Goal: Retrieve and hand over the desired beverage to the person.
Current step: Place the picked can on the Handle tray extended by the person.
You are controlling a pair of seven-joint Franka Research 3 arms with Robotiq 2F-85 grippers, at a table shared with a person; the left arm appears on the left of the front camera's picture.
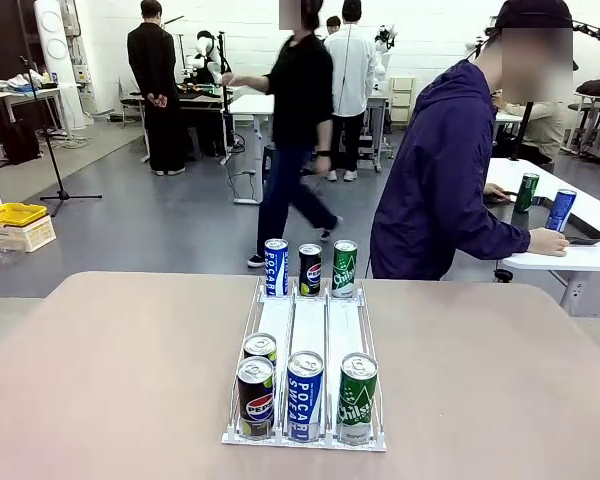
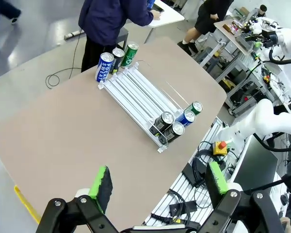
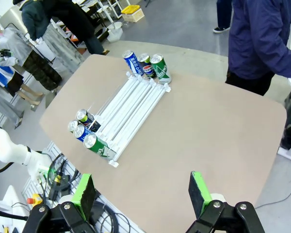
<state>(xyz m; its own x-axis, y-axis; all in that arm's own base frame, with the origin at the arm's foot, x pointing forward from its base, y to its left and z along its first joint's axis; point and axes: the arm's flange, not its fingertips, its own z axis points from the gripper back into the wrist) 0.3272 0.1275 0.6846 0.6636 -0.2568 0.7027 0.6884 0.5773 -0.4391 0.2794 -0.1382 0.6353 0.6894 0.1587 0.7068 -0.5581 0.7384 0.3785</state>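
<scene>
Big tan table (image 1: 100, 380) takes up most of the scene, w/ a white three-lane can rack (image 1: 307, 330) laid down its middle, running from robot side to far edge. The person (image 1: 450, 180) in the navy-purple jacket stands past the far right corner, turned away toward a white side table (image 1: 590, 245), hand resting by a blue can (image 1: 560, 210) and a green can (image 1: 526, 192) there. Rack's far end holds three cans: blue Pocari (image 1: 276, 267), Pepsi (image 1: 310, 269), green Chilsung (image 1: 345, 268). Near end has four: Pepsi can (image 1: 256, 397) w/ another can (image 1: 261, 349) right behind it, Pocari Sweat can (image 1: 305, 395) in the mid lane, green Chilsung can (image 1: 356, 398) in the right lane. Left gripper (image 2: 157, 187) hangs high above the table, fingers wide apart, nothing between the green pads; right gripper (image 3: 140, 191) likewise spread wide & empty, well above the near table edge. Step looks like the very start: no drink picked yet, person not facing the robot, so which beverage is wanted can't be told from here. Next move prob. needs a cue from the person, then one arm drops to a near-end can, approaching from above or the front so neighbours touching it aren't knocked, closes on its body & lifts clear of the rack rails.
</scene>
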